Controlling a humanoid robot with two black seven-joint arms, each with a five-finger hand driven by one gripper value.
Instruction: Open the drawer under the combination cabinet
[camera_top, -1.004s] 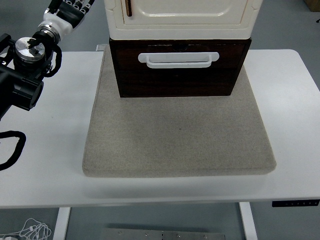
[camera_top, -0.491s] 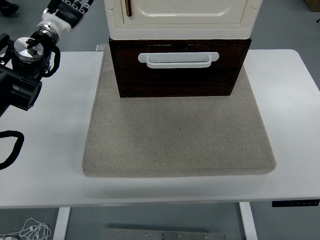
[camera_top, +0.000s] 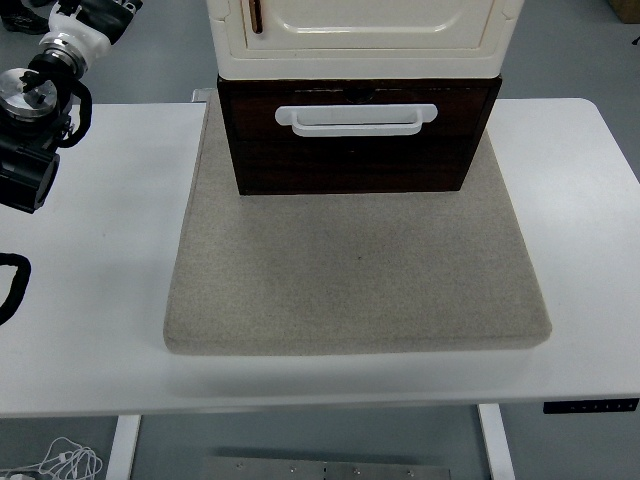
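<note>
The combination cabinet (camera_top: 360, 35) is cream on top, with a dark brown drawer (camera_top: 350, 160) under it at the back middle of the table. The drawer has a white bar handle (camera_top: 357, 118) across its front and looks shut. My left arm (camera_top: 30, 120) comes in at the upper left, well left of the cabinet. Its hand (camera_top: 95, 10) is cut off by the picture's top edge and touches nothing. The right arm is out of view.
The cabinet stands on a grey felt mat (camera_top: 355, 280) that covers the middle of the white table (camera_top: 90, 300). A black cable loop (camera_top: 8, 290) shows at the left edge. The floor shows beyond the table.
My left arm has drawn back to the left and up, away from the cabinet, and its hand has slid partly out of the picture. The drawer has not moved.
</note>
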